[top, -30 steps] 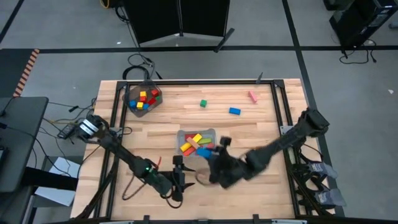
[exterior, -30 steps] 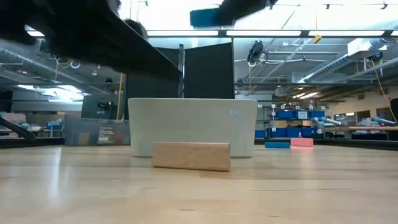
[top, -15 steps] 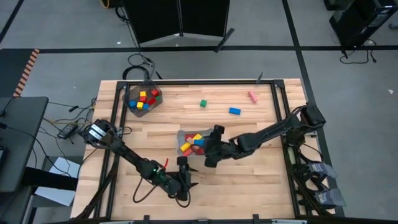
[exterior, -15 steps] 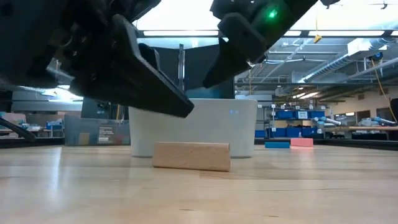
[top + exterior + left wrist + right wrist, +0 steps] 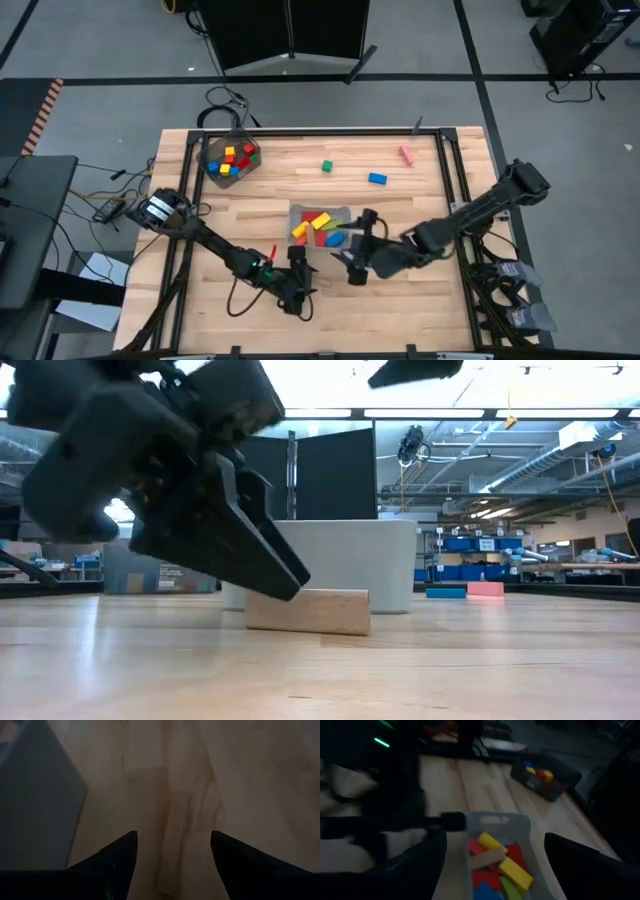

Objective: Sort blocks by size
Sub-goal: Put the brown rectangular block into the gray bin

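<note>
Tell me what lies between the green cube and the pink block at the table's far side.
In the high view, the blue block sits between the green cube and the pink block, slightly nearer the arms than both; the rest is bare wood.

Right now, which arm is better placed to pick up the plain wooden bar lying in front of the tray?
Probably the left. The left gripper, fingers open, hangs right beside the plain wooden bar. The right gripper is open too, but sits farther off, beside the clear tray.
</note>
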Tool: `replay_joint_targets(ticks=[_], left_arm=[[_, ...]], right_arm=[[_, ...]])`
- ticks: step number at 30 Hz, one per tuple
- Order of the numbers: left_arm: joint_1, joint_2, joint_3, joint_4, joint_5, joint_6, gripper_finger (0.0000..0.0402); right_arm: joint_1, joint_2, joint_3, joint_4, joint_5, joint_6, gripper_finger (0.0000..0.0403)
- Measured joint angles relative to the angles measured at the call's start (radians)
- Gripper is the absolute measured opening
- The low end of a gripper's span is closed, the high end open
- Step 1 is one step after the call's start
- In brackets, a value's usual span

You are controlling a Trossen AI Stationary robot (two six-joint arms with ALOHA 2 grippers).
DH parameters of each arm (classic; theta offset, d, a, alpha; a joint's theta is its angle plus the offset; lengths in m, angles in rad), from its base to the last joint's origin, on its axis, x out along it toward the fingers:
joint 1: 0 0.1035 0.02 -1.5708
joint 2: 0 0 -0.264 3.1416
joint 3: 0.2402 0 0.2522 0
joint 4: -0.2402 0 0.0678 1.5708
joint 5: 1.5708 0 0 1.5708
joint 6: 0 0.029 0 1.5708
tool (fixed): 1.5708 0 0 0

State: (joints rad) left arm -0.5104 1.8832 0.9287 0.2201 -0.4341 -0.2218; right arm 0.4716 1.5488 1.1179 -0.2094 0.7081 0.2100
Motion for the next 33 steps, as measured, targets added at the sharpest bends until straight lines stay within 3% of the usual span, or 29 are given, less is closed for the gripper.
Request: replay_joint_targets(ticks=[10,13,17,20,25,29,33], left_arm=[[0.033,0.040,0.000,-0.033,0.088,-0.013,0.0225],[0.032,0.045,0.001,-0.026,0.090,-0.020,0.0176],[0.024,0.047,0.001,-0.003,0.110,-0.017,0.0060],[0.014,0.040,-0.001,0.022,0.112,-0.013,0.0064],[-0.002,-0.092,0.020,0.005,-0.008,0.054,0.0064],[0.055,-0.252,0.019,-0.143,-0.156,0.058,0.0064],[0.188,-0.354,0.020,-0.322,-0.140,-0.025,0.0064]], right_arm=[[0.155,-0.033,0.000,0.010,0.190,0.026,0.0305],[0.168,-0.033,0.000,0.015,0.210,0.024,0.0298],[0.171,-0.033,0.000,0.015,0.216,0.023,0.0293],[0.170,-0.033,0.000,0.015,0.218,0.023,0.0291],[0.166,-0.033,0.000,0.022,0.219,0.016,0.0292],[0.144,-0.033,0.000,0.022,0.245,0.022,0.0289],[0.096,-0.032,0.000,0.018,0.248,0.037,0.0285]])
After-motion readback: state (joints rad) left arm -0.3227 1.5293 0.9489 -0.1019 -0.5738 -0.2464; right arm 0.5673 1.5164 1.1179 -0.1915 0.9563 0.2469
